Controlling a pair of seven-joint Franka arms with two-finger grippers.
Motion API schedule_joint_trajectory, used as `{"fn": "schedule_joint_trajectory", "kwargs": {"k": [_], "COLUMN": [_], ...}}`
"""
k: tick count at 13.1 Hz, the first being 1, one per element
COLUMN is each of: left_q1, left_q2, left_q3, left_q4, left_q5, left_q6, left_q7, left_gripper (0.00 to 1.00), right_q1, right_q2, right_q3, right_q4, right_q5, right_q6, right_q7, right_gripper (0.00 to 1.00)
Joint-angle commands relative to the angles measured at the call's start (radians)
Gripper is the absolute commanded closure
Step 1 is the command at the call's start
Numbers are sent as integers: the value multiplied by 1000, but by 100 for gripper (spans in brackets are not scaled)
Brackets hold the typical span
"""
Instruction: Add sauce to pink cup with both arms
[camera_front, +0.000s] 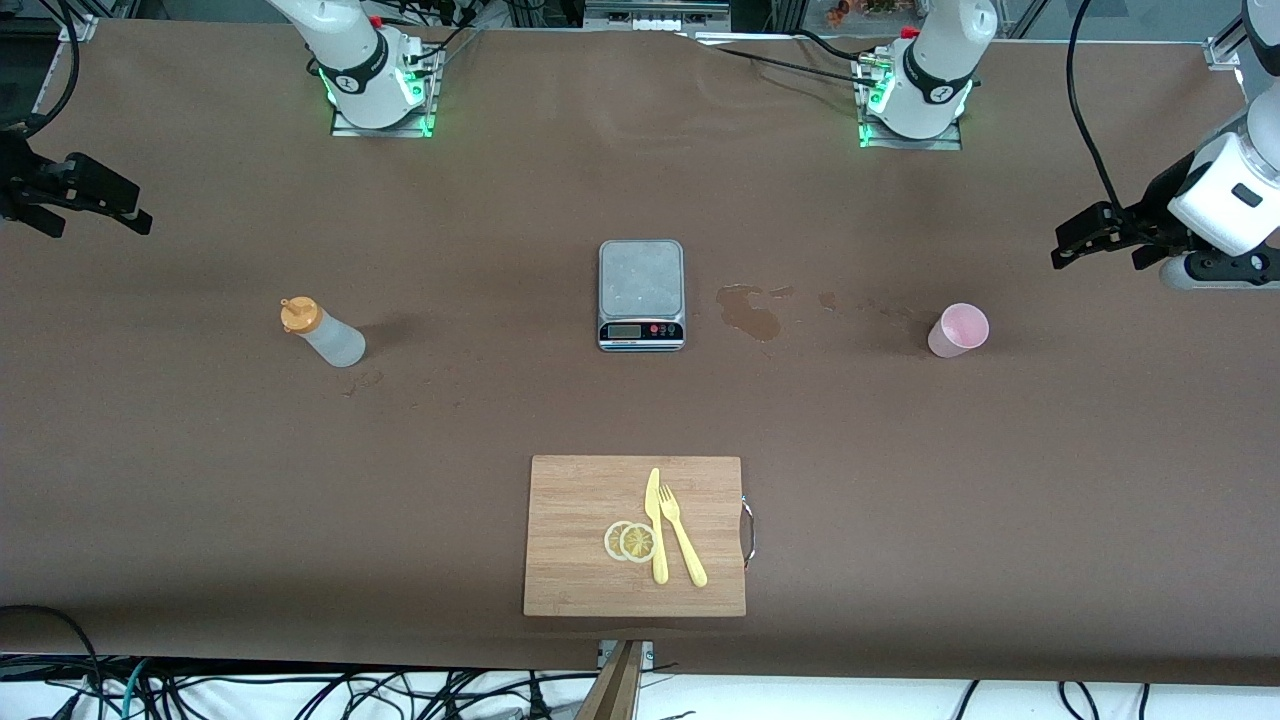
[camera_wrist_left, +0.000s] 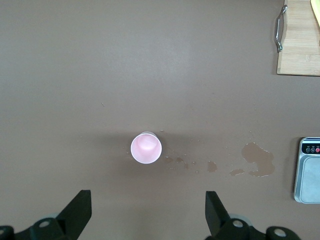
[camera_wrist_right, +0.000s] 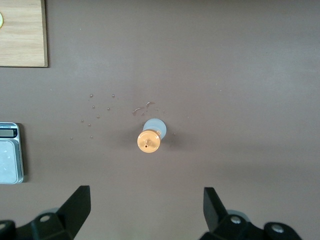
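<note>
1. Only the front view shows my board (camera_front: 580, 560) with a yellow knife (camera_front: 655, 525), fork (camera_front: 683, 535) and lemon slices (camera_front: 631, 541)
2. I cannot read the writing on the scale (camera_front: 641, 293)
3. The sauce (camera_front: 322, 333), whitish with an orange cap, stands toward my right arm's end; the pale pink cup (camera_front: 958, 330) stands toward my left arm's end
4. My left gripper (camera_wrist_left: 147, 212) hangs wide open above the cup; my right gripper (camera_wrist_right: 145, 212) hangs wide open above the sauce

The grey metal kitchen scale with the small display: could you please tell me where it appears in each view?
Front view: the grey metal kitchen scale stands mid-table, farther from the camera than the bamboo cutting board.
Left wrist view: cut off at the picture's edge, beside the brown spill.
Right wrist view: cut off at the edge.
Shared landmark: the cutting board shows in all three.
</note>
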Motion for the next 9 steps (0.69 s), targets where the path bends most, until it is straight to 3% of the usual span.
{"fn": "schedule_joint_trajectory", "kwargs": {"k": [1, 9], "left_q1": [15, 13], "left_q2": [13, 79], "left_q3": [-1, -10], "left_q4": [31, 63], "left_q5": [-23, -12], "left_q6": [-26, -38], "left_q7": [4, -1], "left_gripper": [0, 0], "right_q1": [-1, -1], "right_q2": [-11, -14], "right_q3": [0, -5], "right_q4": [6, 6], "right_q5": [5, 11], "right_q6": [-14, -18], "right_q7": [-21, -21], "right_gripper": [0, 0]}}
